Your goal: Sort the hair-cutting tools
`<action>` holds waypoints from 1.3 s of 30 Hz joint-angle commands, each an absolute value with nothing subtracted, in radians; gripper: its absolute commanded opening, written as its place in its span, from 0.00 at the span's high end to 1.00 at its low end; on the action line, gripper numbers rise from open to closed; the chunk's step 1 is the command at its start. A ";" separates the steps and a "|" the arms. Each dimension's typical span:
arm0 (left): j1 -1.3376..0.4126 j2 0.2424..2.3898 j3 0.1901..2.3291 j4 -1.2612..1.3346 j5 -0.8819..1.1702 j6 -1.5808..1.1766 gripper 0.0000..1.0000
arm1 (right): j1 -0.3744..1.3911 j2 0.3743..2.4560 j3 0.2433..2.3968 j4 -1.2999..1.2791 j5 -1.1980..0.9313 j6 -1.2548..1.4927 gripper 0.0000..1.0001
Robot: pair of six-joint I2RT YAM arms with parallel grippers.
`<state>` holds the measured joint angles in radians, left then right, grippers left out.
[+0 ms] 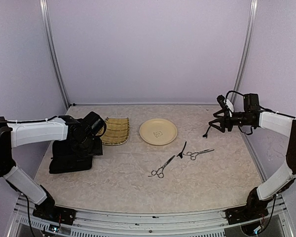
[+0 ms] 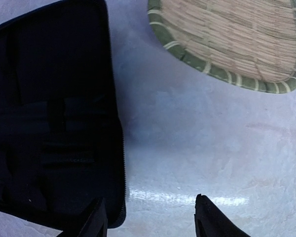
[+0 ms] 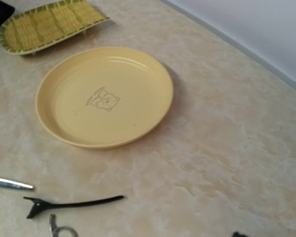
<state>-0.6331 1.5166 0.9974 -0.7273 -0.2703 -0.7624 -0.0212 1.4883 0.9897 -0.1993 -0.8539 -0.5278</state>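
Sorting seems barely begun: your scissors (image 1: pixel 162 168) and a clip (image 1: pixel 182 149) lie loose on the worktop (image 1: pixel 138 190); left claw (image 2: pixel 150 217) spread, right claw (image 1: pixel 218 124) spread too.

A wide band of bare surface (image 1: pixel 138 195) runs along the near edge, open to either arm. At left lies an open black case (image 1: pixel 64 163), with the left tool (image 2: pixel 150 212) low over its right edge. A strip of bare surface separates the case from the bamboo tray (image 1: pixel 116 131). The yellow plate (image 1: pixel 158 131) sits near the tray, with a narrow gap between them. Right of centre, the near scissors (image 1: pixel 163 168), the black clip (image 1: pixel 182 149) and the far scissors (image 1: pixel 200 153) crowd together. The right tool (image 1: pixel 218 123) hangs near the right wall.
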 commanded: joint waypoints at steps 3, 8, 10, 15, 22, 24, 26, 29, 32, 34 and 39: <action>-0.561 1.480 0.906 -0.717 -0.237 -0.777 0.41 | 0.020 1.515 1.022 -0.249 -0.861 -0.575 0.30; -0.555 1.516 0.900 -0.702 -0.252 -0.744 0.37 | 0.039 1.526 1.020 -0.257 -0.844 -0.596 0.30; -0.554 1.526 0.903 -0.696 -0.246 -0.735 0.37 | 0.044 1.529 1.020 -0.260 -0.837 -0.602 0.31; -0.554 1.535 0.889 -0.675 -0.222 -0.729 0.40 | 0.048 1.534 1.017 -0.261 -0.826 -0.615 0.31; -0.551 1.547 0.867 -0.658 -0.228 -0.716 0.55 | 0.052 1.542 1.021 -0.269 -0.810 -0.627 0.33; -0.551 1.555 0.857 -0.649 -0.224 -0.712 0.58 | 0.053 1.543 1.021 -0.271 -0.811 -0.627 0.33; -0.552 1.563 0.854 -0.650 -0.225 -0.710 0.62 | 0.054 1.542 1.020 -0.270 -0.810 -0.629 0.33; -0.552 1.562 0.846 -0.646 -0.218 -0.704 0.74 | 0.057 1.546 1.021 -0.272 -0.805 -0.632 0.33; -0.554 1.549 0.834 -0.644 -0.220 -0.703 0.79 | 0.060 1.551 1.024 -0.274 -0.802 -0.634 0.33; -0.554 1.539 0.828 -0.646 -0.218 -0.707 0.86 | 0.065 1.552 1.026 -0.279 -0.794 -0.638 0.33; -0.595 1.499 0.824 -0.665 -0.213 -0.747 1.00 | 0.072 1.546 1.028 -0.287 -0.777 -0.654 0.34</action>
